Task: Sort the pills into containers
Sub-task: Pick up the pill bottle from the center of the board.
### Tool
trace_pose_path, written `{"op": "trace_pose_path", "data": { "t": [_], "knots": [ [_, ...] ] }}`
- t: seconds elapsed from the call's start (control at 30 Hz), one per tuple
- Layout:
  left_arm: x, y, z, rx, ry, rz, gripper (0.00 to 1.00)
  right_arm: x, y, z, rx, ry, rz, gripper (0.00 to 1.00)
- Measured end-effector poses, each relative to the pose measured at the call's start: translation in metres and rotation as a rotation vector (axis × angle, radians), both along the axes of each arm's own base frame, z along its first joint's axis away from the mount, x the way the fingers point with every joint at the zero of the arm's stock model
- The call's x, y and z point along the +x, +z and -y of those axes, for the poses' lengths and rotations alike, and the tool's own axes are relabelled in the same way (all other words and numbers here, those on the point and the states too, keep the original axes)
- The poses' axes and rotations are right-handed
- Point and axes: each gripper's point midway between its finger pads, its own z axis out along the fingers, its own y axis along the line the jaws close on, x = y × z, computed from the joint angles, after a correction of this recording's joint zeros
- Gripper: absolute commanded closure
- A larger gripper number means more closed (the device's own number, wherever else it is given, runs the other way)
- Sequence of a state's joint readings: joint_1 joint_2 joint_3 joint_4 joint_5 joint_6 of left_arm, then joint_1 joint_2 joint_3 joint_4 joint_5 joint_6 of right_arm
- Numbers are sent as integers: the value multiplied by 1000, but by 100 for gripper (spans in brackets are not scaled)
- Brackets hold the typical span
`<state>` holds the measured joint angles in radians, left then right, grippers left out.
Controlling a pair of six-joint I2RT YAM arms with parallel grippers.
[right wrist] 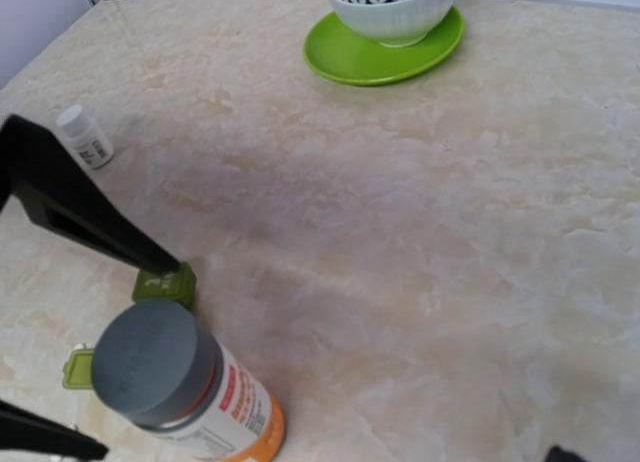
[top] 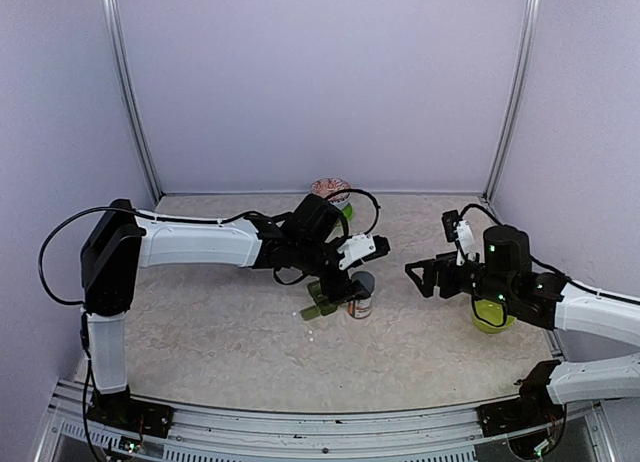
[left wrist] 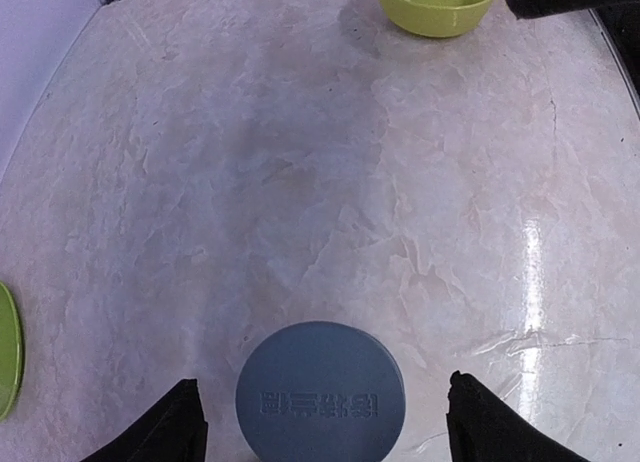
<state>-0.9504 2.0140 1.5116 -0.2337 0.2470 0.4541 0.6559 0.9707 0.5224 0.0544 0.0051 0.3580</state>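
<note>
The dark green container strip [top: 321, 301] lies at the table's middle; two bits of it show in the right wrist view [right wrist: 166, 283]. A few pale specks, maybe pills [top: 307, 315], lie by its near end. A pill bottle with a grey cap [top: 360, 286] stands right of the strip. My left gripper [left wrist: 325, 422] is open just above that cap [left wrist: 320, 394], one finger on each side with gaps. Its black fingers [right wrist: 75, 202] show in the right wrist view beside the bottle [right wrist: 175, 382]. My right gripper [top: 418, 275] is open and empty, right of the bottle.
A lime-green bowl [top: 490, 317] sits under my right arm, also in the left wrist view [left wrist: 435, 2]. A patterned bowl [right wrist: 390, 2] on a green plate [right wrist: 380, 57] stands at the back. A small white bottle [right wrist: 85, 137] lies beyond the strip.
</note>
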Motion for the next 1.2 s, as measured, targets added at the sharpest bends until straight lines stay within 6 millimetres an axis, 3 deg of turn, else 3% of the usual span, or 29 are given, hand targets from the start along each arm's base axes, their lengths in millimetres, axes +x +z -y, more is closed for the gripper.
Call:
{"op": "trace_pose_path", "data": {
  "t": [0.17, 0.3, 0.63, 1.03, 1.2],
  "knots": [
    [0, -9, 5, 25, -25, -13, 24, 0, -5, 0, -4, 0, -5, 4],
    [-2, -18, 5, 42, -35, -27, 33, 0, -9, 0, -11, 0, -14, 4],
    [-4, -17, 9, 33, -57, -39, 66, 1, -13, -1, -16, 0, -21, 4],
    [-7, -17, 2, -13, -49, -85, 78, -3, -20, -13, -20, 85, -33, 0],
    [-15, 5, -16, -97, -26, -107, 80, -15, -11, -31, 40, 218, -4, 0]
  ]
}}
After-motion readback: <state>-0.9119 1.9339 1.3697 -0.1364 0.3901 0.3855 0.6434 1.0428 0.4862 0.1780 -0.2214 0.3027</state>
